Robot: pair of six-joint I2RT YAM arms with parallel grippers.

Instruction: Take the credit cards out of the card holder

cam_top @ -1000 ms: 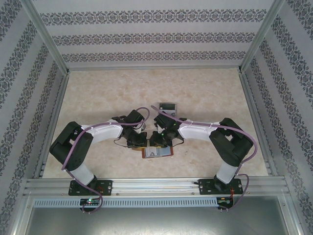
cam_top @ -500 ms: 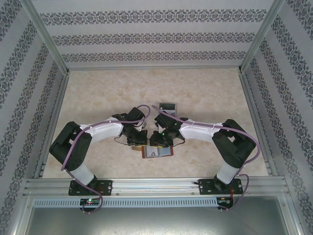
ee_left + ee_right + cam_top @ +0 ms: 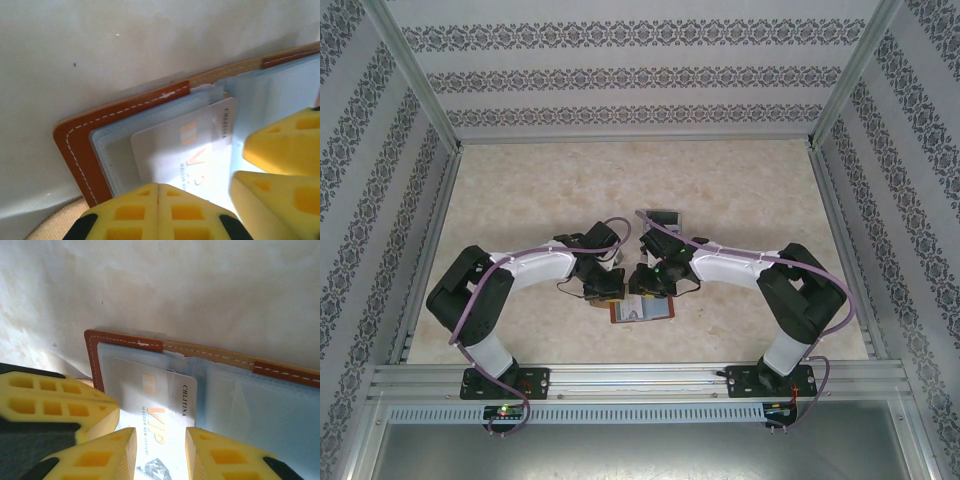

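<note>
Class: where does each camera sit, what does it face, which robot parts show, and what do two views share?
Top: above and behind the robot, looking down on the table; left arm and right arm show.
Left wrist: on the left arm, facing the open wallet and card; shut left fingers at bottom.
Right wrist: on the right arm, facing the wallet; parted right fingers astride the card.
Shared: both wrist views show that card.

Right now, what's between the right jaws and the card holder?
A pale credit card marked VIP, in the card holder pocket, under the right gripper's parted jaws; right wrist view.
</note>
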